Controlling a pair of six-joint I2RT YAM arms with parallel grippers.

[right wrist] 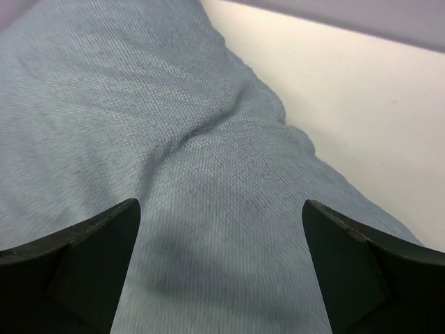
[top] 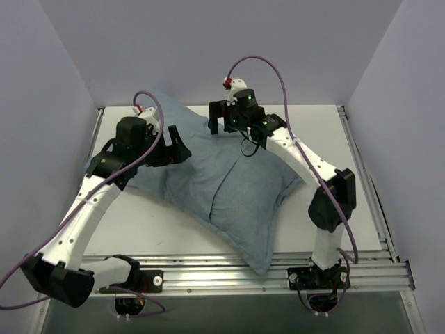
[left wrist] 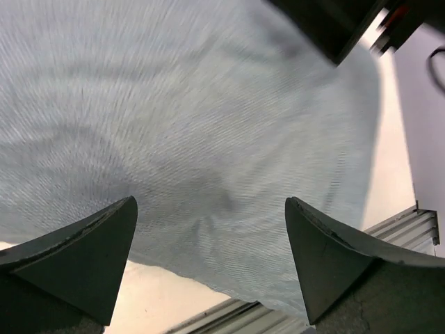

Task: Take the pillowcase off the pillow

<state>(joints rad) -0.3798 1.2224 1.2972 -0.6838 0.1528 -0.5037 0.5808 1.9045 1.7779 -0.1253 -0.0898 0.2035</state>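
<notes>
We see the pillowcase lying with its plain pale blue-grey face up. It is a plump, cushion-shaped rectangle set on the diagonal across the table: one corner points toward the far-left corner, and the opposite one lies over the ribbed aluminium rail at the near edge. The cloth is matte and finely woven, with a soft crease running crosswise nearer its near-right end and small puckers along the seam. The pillow inside is wholly covered (only the swell of the cloth gives it away).

The left gripper is over the far-left part of the pillowcase. Its dark, wedge-shaped fingers are spread wide and hold nothing. That wrist view is blurred, but the tips are clear of the fabric.

The right gripper is over the pillowcase's far edge, toward the middle of the table's far edge. Its fingers are likewise splayed wide with nothing in their grasp — below them the weave folds into a shallow ridge, and beside the rounded seam lies smooth cream tabletop.
</notes>
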